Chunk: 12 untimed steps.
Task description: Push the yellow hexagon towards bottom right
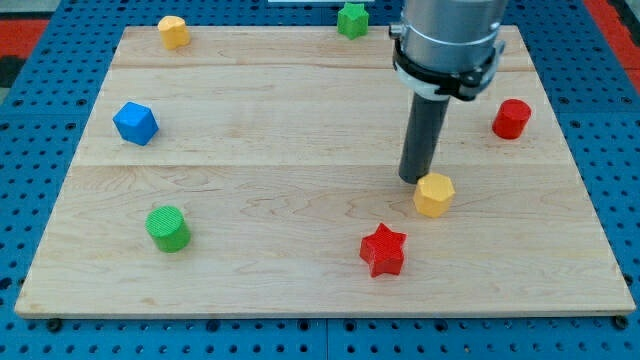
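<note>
The yellow hexagon [434, 194] lies on the wooden board, right of centre and above-right of the red star [383, 250]. My tip [413, 178] stands at the hexagon's upper-left edge, touching or almost touching it. The dark rod rises from there to the arm's grey body at the view's top.
A second yellow block [173, 31] sits at the top left. A blue block [135, 123] is at the left and a green cylinder [167, 228] at the lower left. A green block [352, 19] is at the top edge. A red cylinder [511, 118] is at the right. The board's edge [320, 312] runs along the bottom.
</note>
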Available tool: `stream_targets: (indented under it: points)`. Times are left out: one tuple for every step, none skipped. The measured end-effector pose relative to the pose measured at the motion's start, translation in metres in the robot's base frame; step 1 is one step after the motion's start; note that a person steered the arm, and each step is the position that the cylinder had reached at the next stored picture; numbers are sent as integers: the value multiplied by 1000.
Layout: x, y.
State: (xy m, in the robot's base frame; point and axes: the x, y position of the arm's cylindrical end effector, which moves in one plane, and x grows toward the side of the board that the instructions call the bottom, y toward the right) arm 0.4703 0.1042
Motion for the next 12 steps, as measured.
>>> stream_targets:
  points:
    - [8, 15]
    - [10, 31]
    - [22, 20]
    - [25, 14]
    - [43, 47]
    - [56, 61]
    - [58, 66]
    - [59, 66]
    - [59, 52]
    - [80, 25]
    - [84, 22]
    - [85, 69]
